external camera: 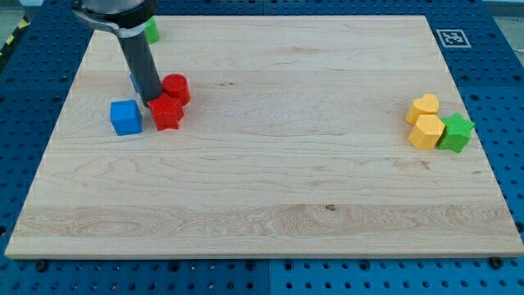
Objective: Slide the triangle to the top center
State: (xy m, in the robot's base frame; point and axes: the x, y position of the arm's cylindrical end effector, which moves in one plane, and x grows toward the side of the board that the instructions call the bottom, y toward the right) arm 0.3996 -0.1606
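Note:
My tip rests on the wooden board at the view's upper left, against the upper left side of a red star-like block. A red rounded block sits just right of the rod, touching the other red block. A blue cube lies just left of my tip. A sliver of a blue block shows at the rod's left edge; its shape is hidden by the rod. No triangle shape can be made out.
A green block is partly hidden behind the arm at the view's top left. At the right edge sit a yellow heart, a yellow hexagon and a green star. A printed marker is at the top right corner.

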